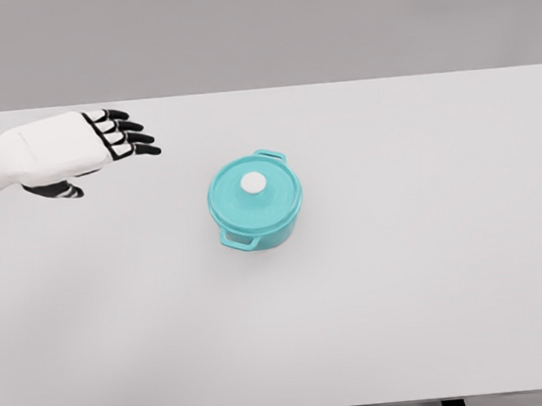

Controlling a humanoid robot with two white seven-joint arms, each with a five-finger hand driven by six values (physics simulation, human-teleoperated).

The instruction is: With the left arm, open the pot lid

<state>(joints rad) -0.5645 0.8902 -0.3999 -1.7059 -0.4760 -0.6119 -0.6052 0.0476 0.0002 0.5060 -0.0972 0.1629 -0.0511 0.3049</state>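
Sitting right of left hand [67, 152]: pot [255, 206]

pot [256, 218]: teal, two side handles, upright, mid-table | lid [254, 190]: on, white knob

The left hand [58, 155] hovers with fingers spread, well apart from the teal pot [255, 208], whose lid [253, 187] is on, upon the white table [429, 275].
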